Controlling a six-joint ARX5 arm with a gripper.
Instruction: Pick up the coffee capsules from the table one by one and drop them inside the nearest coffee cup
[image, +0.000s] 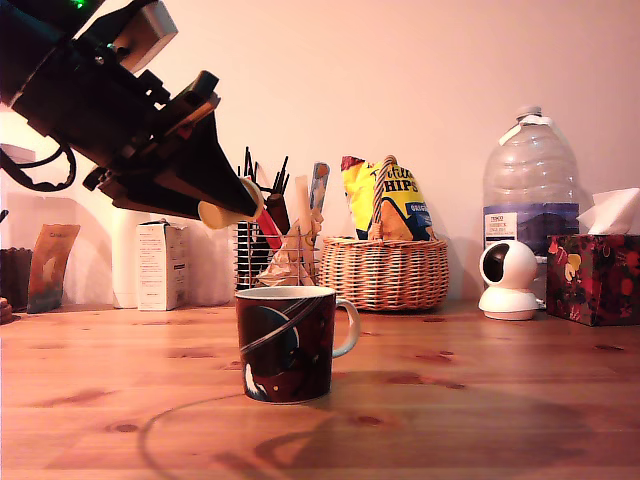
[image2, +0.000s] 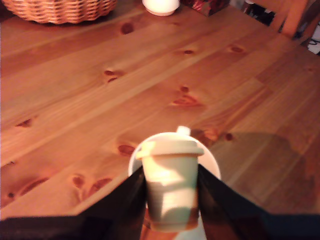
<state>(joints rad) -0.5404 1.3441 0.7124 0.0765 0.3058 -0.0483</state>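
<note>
Right now I have the gripper (image: 238, 210) pinched on one cream coffee capsule (image2: 171, 182), holding it in the air above the coffee cup (image: 287, 343). From the exterior view, the black arm slants down from that view's upper left, and the capsule pokes out at its tip, a little above the mug's white rim and over the side away from the handle. Through the wrist camera I see the two dark fingers (image2: 131, 192) pressed against the capsule's sides, with its wider flat rim pointing away from the wrist and the mug's white mouth showing as a ring directly behind it. The cup stands near the middle of the reddish wooden table (image2: 90, 100), well clear of the wicker basket (image: 384, 270) and the small white camera (image: 508, 280) along the table's far edge.

I judge this as the drop step: the capsule is carried and roughly lined up. Next I would confirm it is centred over the opening, then part the fingers and let it fall in. No other capsules lie on the table in either view
</note>
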